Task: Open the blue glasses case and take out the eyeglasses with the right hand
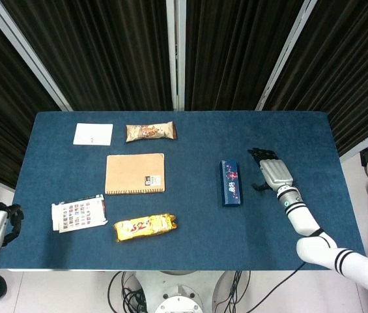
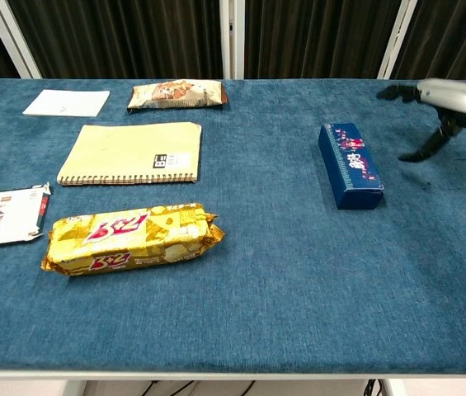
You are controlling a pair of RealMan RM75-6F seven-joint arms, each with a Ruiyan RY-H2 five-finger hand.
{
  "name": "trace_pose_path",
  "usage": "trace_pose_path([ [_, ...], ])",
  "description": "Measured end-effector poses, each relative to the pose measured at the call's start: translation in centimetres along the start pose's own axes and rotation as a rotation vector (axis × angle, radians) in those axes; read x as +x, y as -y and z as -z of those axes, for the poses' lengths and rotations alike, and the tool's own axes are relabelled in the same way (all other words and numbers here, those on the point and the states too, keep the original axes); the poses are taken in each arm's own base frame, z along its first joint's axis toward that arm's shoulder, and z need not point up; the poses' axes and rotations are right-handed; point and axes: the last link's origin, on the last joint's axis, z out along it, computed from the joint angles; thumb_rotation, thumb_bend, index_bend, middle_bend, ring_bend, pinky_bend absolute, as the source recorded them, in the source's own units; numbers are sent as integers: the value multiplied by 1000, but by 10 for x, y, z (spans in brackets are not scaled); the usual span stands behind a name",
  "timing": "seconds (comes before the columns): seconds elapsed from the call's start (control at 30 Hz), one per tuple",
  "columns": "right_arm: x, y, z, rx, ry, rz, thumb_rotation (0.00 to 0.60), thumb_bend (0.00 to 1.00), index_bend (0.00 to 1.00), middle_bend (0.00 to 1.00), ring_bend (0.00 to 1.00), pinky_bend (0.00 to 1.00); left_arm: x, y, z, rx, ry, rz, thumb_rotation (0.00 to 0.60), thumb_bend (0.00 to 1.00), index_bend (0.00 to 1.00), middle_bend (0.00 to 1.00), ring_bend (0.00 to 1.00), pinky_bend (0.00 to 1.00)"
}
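Observation:
The blue glasses case (image 1: 230, 182) lies closed on the blue table, right of centre; the chest view shows the case (image 2: 351, 164) as a long box with a patterned lid. My right hand (image 1: 269, 171) hovers just to the right of it, fingers spread and holding nothing; in the chest view the right hand (image 2: 439, 107) is at the right edge, a gap away from the case. My left hand (image 1: 1, 222) hangs off the table's left edge, fingers curled, away from everything. The eyeglasses are not visible.
A tan notebook (image 1: 135, 173), a yellow snack pack (image 1: 145, 227), a brown snack bar (image 1: 150, 132), a white card (image 1: 93, 134) and a printed packet (image 1: 78, 213) lie on the left half. The table's front edge (image 2: 233, 373) is near.

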Motion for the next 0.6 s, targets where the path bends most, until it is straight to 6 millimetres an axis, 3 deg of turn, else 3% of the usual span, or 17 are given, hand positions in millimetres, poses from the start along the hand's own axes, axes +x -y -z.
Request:
trace_pose_path([
  [0.23, -25, 31, -6, 103, 2, 55, 600, 90, 0, 0, 0, 0, 0, 0, 0, 1, 0, 1, 600, 580, 666, 637, 453, 449],
  [0.6, -44, 138, -21, 375, -30, 23, 600, 89, 0, 0, 0, 0, 0, 1, 0, -2, 0, 9, 600, 579, 667, 637, 453, 449],
])
